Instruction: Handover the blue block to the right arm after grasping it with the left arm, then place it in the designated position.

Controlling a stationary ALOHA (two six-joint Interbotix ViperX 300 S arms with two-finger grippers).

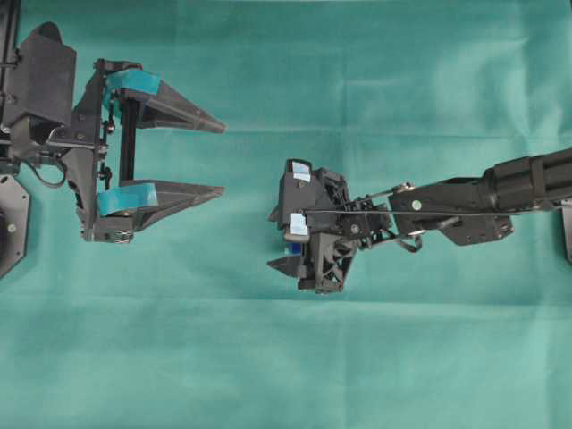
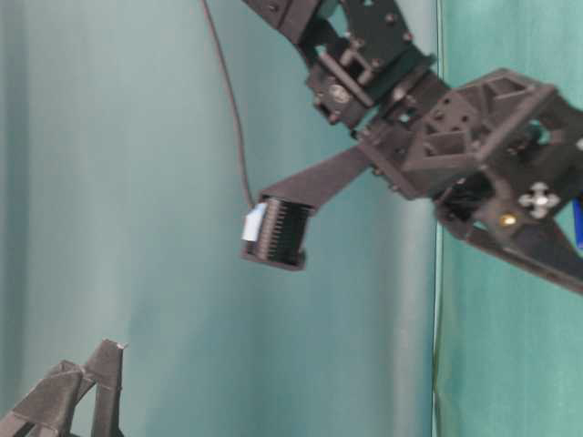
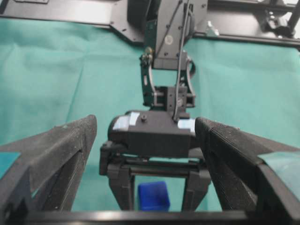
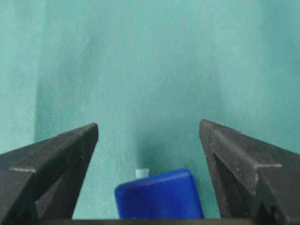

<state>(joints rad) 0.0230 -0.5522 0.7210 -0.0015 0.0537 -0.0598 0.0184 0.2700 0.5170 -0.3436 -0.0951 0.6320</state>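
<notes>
The blue block (image 4: 159,196) is mostly in view from the left wrist, but the right wrist view cuts off its lower part, and overhead only a sliver shows beneath the right end effector (image 1: 284,239). It lies on the green table cloth (image 1: 375,357) between that end effector's spread fingers (image 4: 65,154), touching neither. One white mark (image 4: 142,173) peeks out just behind it. The left end effector (image 1: 214,156), well apart from the block, is spread wide and holds nothing.

Left tool (image 1: 210,156) spread wide, right tool (image 4: 149,154) parted, angled down
</notes>
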